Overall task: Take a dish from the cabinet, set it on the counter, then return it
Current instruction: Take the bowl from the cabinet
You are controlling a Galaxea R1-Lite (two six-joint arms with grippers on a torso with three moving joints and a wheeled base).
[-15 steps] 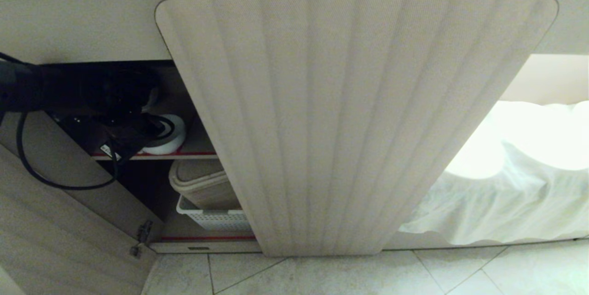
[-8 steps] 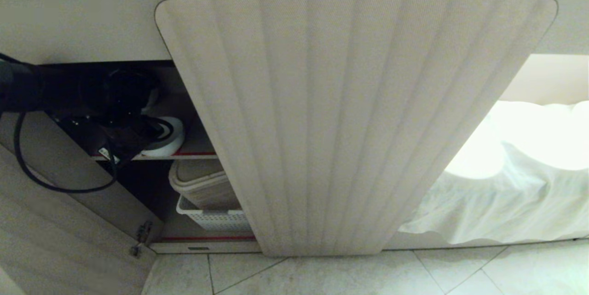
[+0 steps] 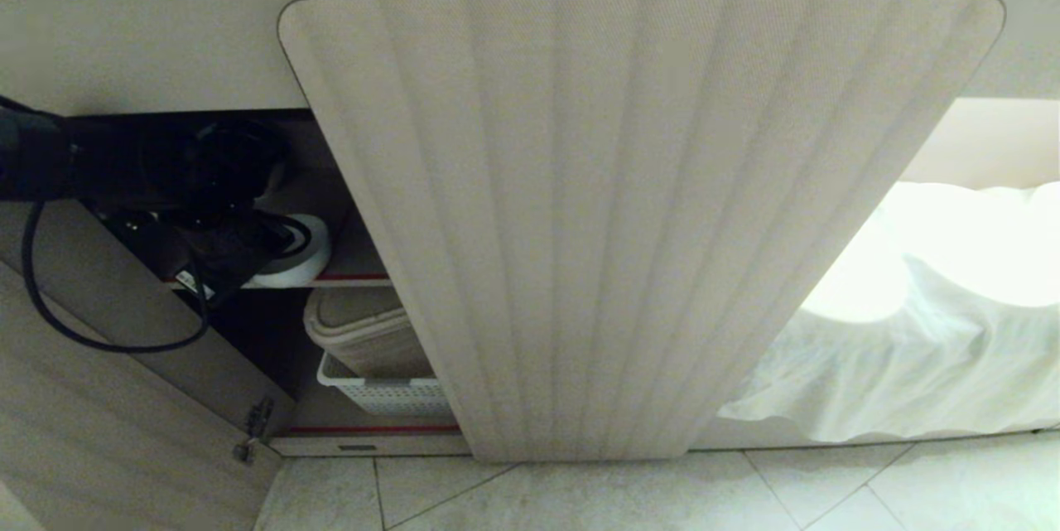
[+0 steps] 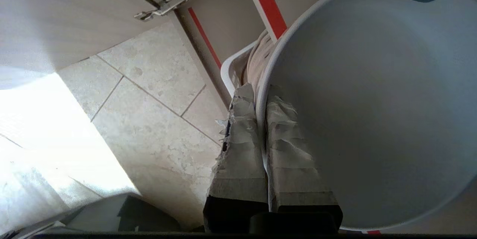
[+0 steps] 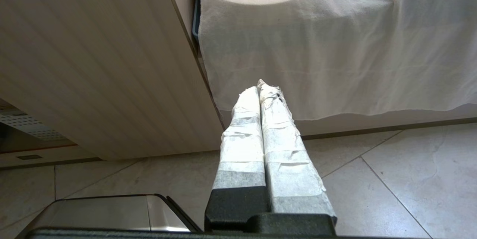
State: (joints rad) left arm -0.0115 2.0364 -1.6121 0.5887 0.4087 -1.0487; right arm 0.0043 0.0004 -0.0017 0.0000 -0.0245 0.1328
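The dish [image 3: 305,253] is a small white bowl at the front of the cabinet's red-edged upper shelf [image 3: 356,276]. My left gripper [image 3: 267,239] reaches into the dark opening from the left and is shut on the bowl's rim. In the left wrist view the taped fingers [image 4: 238,134] pinch the rim of the dish [image 4: 372,101], one inside and one outside; a small dark mark sits near its far rim. The cabinet's fluted door [image 3: 629,216] stands closed to the right of the opening. The counter is out of view. My right gripper [image 5: 261,87] hangs parked above the floor, shut and empty.
A beige bin [image 3: 364,332] and a white perforated basket [image 3: 381,394] fill the lower shelf. The open left door [image 3: 99,415] swings out at the lower left, its hinge [image 4: 164,3] close by. A white cloth [image 3: 911,349] drapes at the right.
The dish in my left gripper has edged slightly left and lower, its base now overlapping the shelf's red edge. The right arm has not moved.
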